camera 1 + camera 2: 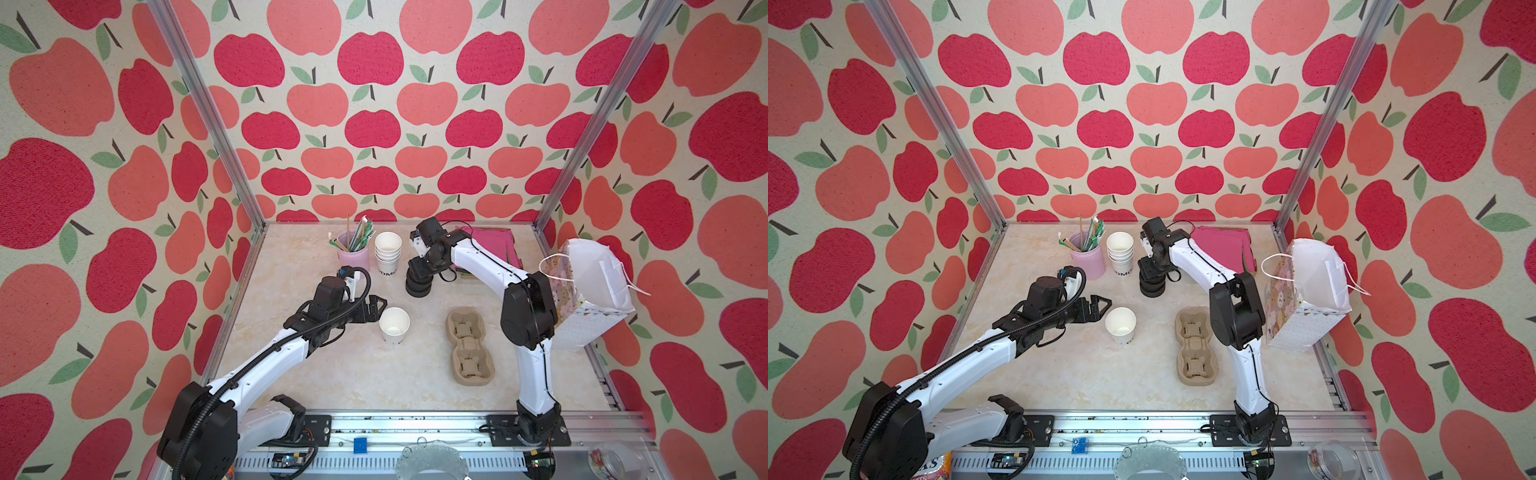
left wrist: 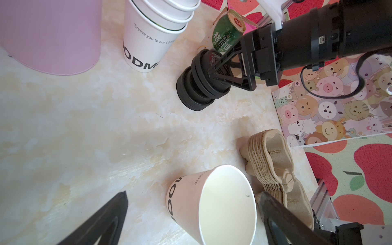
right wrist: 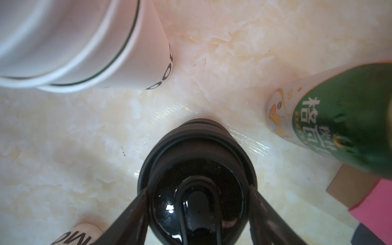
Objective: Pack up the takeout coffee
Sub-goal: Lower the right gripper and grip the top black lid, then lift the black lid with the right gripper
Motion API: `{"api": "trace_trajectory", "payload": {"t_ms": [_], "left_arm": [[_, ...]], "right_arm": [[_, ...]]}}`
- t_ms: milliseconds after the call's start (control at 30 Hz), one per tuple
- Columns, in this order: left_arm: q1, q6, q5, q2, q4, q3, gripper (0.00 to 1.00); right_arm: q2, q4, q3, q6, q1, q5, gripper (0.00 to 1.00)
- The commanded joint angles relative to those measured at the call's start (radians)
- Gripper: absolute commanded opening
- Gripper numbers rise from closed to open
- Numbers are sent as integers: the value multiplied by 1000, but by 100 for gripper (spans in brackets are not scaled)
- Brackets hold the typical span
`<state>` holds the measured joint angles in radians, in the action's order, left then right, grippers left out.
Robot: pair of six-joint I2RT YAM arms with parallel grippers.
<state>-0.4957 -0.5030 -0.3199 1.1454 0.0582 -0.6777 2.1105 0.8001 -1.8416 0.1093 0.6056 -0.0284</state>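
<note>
The coffee cup (image 1: 394, 324) stands on the table (image 1: 332, 374), open, with no lid yet. The left fingers (image 1: 1100, 309) are spread wide just beside it and hold nothing. The right fingers (image 2: 212, 69) pinch the top lid (image 3: 191, 203) of the lid stack (image 1: 417, 286). I think the lid, the tray pile (image 1: 467, 345) and the bag (image 1: 590, 291) all come next. I count one lone cup, one cup stack (image 1: 387, 253), one lid stack, one pile of two-hole trays, one bag, one green can (image 2: 228, 31)

So the walls (image 1: 374, 124) are red and salmon apples on cream, surface (image 1: 332, 374) is beige marble. Also a white cup (image 1: 394, 324) with black lettering, lilac pot (image 1: 359, 262), green can (image 2: 228, 31), cartoon-animal bag (image 2: 331, 106), black lids (image 1: 417, 284), brown tray (image 1: 452, 328).
</note>
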Motion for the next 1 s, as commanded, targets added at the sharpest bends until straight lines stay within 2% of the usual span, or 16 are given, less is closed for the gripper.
{"api": "trace_trajectory", "payload": {"t_ms": [0, 367, 700, 967], "left_arm": [[-3, 5, 19, -14, -9, -5, 99], [-3, 4, 23, -16, -6, 1, 99], [-4, 6, 27, -20, -11, 10, 99], [-4, 3, 32, -29, -11, 17, 99]], "right_arm": [[-36, -15, 32, 5, -7, 1, 61], [35, -10, 28, -18, 3, -34, 60], [60, -9, 25, -84, 49, -154, 58], [18, -40, 36, -105, 71, -187, 57]]}}
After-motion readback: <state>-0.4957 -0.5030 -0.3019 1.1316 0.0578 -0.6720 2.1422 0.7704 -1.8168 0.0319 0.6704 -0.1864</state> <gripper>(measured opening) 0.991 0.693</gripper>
